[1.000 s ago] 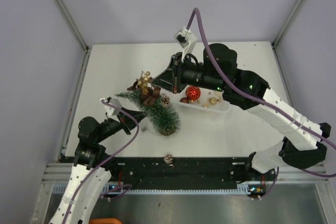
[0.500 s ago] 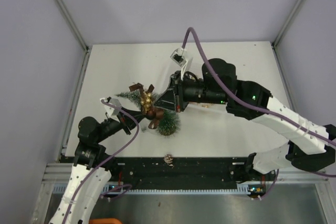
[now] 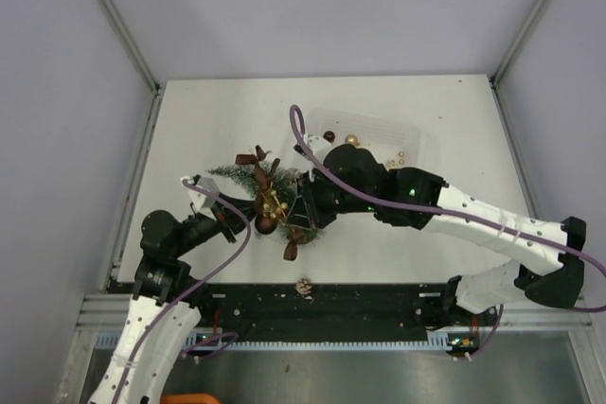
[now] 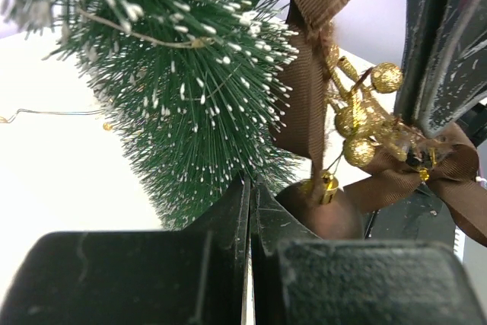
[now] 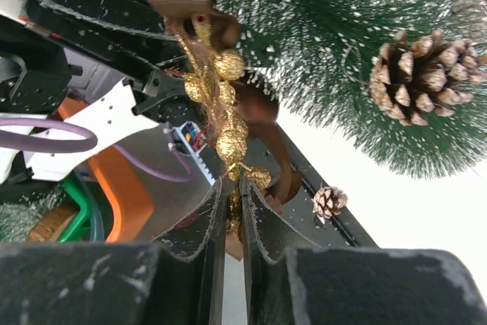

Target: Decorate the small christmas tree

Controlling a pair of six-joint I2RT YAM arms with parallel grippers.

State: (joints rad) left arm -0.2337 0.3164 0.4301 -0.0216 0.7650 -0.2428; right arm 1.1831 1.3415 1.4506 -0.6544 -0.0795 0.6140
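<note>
The small christmas tree [image 3: 248, 180] is up above the table with its tip to the left; its frosted bristles fill the left wrist view [image 4: 175, 89] and show in the right wrist view [image 5: 335, 13]. My right gripper [image 3: 301, 207] [image 5: 234, 184] is shut on a gold-berry ornament [image 3: 270, 201] [image 5: 224, 112] with brown ribbon bows, held against the tree's wide end. My left gripper [image 3: 225, 218] [image 4: 249, 180] is shut, its tips in the bristles; whether they pinch anything is hidden. A brown bauble [image 4: 319, 215] hangs beside those tips. A pinecone [image 5: 418, 74] sits on the tree.
A white tray [image 3: 417, 144] at the back right holds a brown bauble [image 3: 329, 135], a gold bauble [image 3: 351, 140] and small gold balls. A loose pinecone [image 3: 304, 285] [image 5: 329, 202] lies on the black front rail. The right arm stretches across the table's middle.
My right arm has swung from over the tray down toward the front, carrying the gold-berry ornament onto the tree's wide end. The tray's back part is now uncovered. The left arm has not moved.
</note>
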